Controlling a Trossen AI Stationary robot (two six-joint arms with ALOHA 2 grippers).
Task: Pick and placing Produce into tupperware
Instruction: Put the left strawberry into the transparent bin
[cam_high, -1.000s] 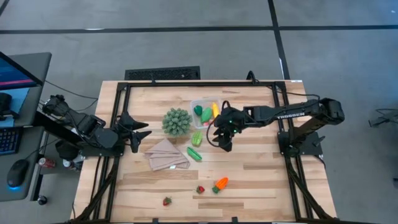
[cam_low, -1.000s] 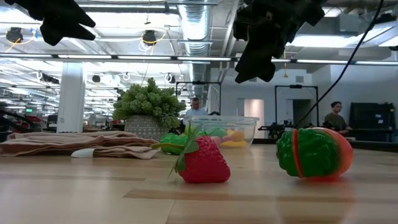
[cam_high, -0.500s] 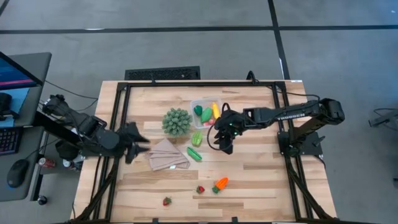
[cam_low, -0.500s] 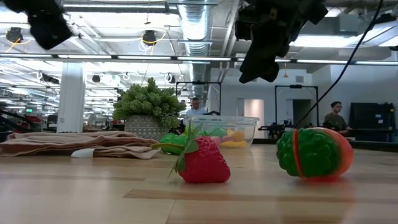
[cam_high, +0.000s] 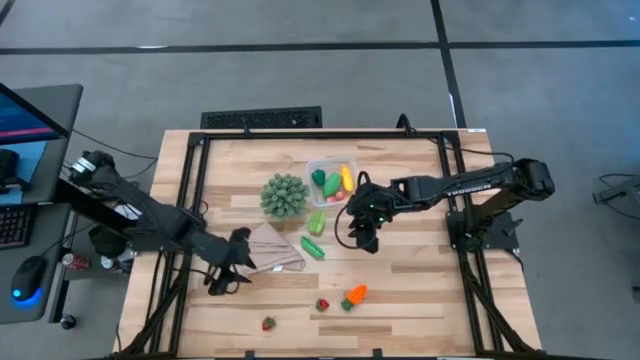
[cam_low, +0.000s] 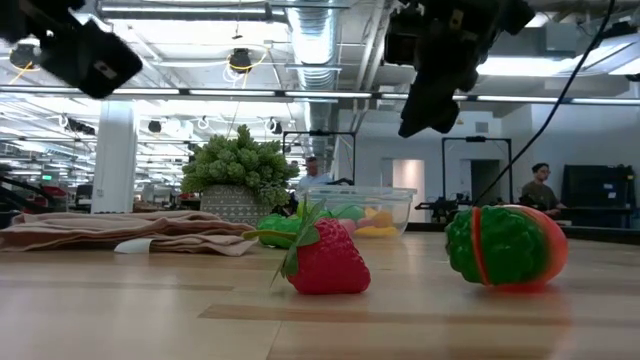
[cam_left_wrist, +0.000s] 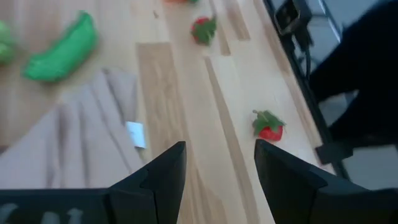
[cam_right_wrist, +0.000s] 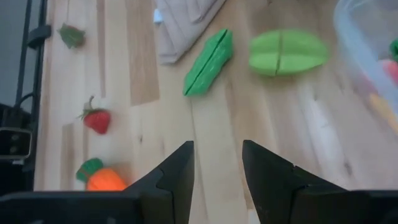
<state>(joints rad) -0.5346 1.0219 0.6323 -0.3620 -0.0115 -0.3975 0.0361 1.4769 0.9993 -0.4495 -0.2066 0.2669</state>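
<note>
**Partway: some produce boxed, five pieces still on the table**

Left to right in the high view:

- My left gripper (cam_high: 222, 277) hangs over the near-left corner of the tan cloth (cam_high: 268, 248), fingers parted, holding nothing. Closest loose piece to it is the left strawberry (cam_high: 268, 323), nearer the front edge, apart from it.
- Second strawberry (cam_high: 322, 304) and the orange carrot (cam_high: 354, 295) lie near each other, also loose.
- Dark green pod (cam_high: 312, 247) and the light green pod (cam_high: 317, 221) lie between cloth and my right gripper (cam_high: 366, 240).
- Tupperware (cam_high: 311, 166) already holds green, yellow and red pieces.
- Right gripper hovers just right of the pods, fingers apart, empty. I judge the left strawberry goes next.
</note>
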